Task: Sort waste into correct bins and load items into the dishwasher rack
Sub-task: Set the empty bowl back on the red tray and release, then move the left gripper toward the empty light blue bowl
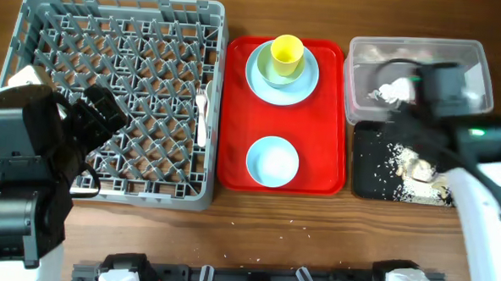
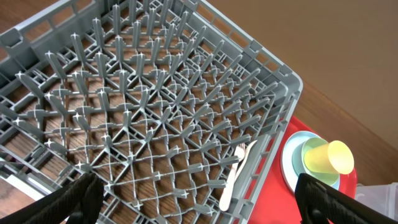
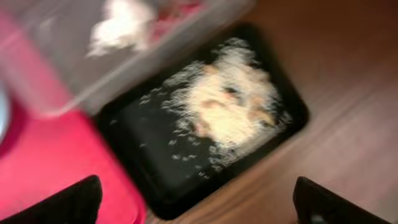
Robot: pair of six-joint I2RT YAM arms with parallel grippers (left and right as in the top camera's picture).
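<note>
Upright pegs (image 1: 135,59) crowd the rack (image 1: 121,0); the red tray (image 1: 323,118) lies open between plate (image 1: 255,75) and lone bowl (image 1: 272,161).

Bench (image 1: 254,242), left to right: dishwasher rack (image 1: 117,84), serving tray (image 1: 328,118) just beside the rack's right wall, and at far right the tub (image 1: 482,66) to the rear with the shallow tray (image 1: 370,163) directly in front of it. On the serving tray, the rear holds a plate (image 1: 257,77) carrying a bowl (image 1: 297,72) with the cup (image 1: 287,51) in it, and the front holds a second bowl (image 1: 272,161) alone, apart from the plate. Cutlery (image 1: 203,113) lies in the rack along its right wall, the napkin (image 1: 392,92) is in the tub, and the food scraps (image 1: 415,165) are in the shallow tray, mostly its right half.
</note>
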